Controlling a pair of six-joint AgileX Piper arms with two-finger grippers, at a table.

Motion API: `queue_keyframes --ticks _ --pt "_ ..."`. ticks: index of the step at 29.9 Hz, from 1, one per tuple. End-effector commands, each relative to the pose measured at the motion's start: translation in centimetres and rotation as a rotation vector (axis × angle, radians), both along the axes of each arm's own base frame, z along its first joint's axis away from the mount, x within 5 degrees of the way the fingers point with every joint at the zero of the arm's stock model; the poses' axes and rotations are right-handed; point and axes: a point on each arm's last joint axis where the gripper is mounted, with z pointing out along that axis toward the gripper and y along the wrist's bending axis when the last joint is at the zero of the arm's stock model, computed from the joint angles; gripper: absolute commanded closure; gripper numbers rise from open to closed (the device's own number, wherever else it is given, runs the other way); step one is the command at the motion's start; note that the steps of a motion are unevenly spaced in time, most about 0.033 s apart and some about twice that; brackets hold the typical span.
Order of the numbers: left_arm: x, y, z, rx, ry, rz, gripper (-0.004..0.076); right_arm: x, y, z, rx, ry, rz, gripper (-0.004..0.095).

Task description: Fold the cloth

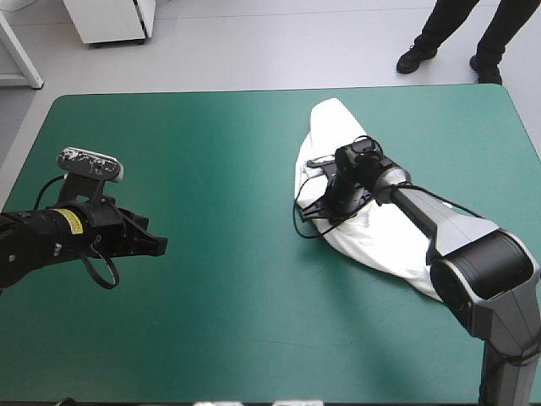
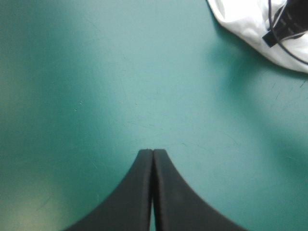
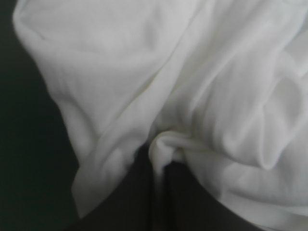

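The white T-shirt (image 1: 372, 228) lies as a long crumpled bundle on the right half of the teal-green table, running from the far middle toward the near right. My right gripper (image 1: 324, 201) is down on its left part. In the right wrist view the black fingers are all but shut, with a fold of the T-shirt (image 3: 192, 96) pinched at the right gripper (image 3: 160, 153). My left gripper (image 1: 157, 246) hovers over bare cover at the table's left, shut, with nothing in it. The left gripper (image 2: 152, 153) points at bare cover; the T-shirt's near edge (image 2: 250, 29) lies well ahead.
Bare teal-green cover (image 1: 228, 169) spreads between the two arms and along the table's near side. The T-shirt's far tip (image 1: 331, 110) comes close to the table's far edge.
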Motion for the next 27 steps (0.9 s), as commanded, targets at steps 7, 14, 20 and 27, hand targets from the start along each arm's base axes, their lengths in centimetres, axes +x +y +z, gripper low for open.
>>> queue_keyframes --ticks 7,14,20,27 --pt "-0.6 -0.1 0.8 -0.035 -0.017 -0.009 0.0734 -7.4 8.4 4.0 0.106 -0.010 0.223 0.0925" --pt "-0.6 -0.1 0.8 -0.035 -0.017 -0.009 0.0734 -13.6 13.7 4.2 0.139 0.032 0.398 0.0925" --pt "-0.6 -0.1 0.8 -0.037 -0.016 -0.010 0.0734 -18.3 16.5 4.2 0.143 0.056 0.499 0.0925" --pt "-0.6 -0.3 0.8 -0.060 -0.015 -0.019 0.0734 -19.6 17.3 4.4 0.156 0.044 0.536 0.0909"
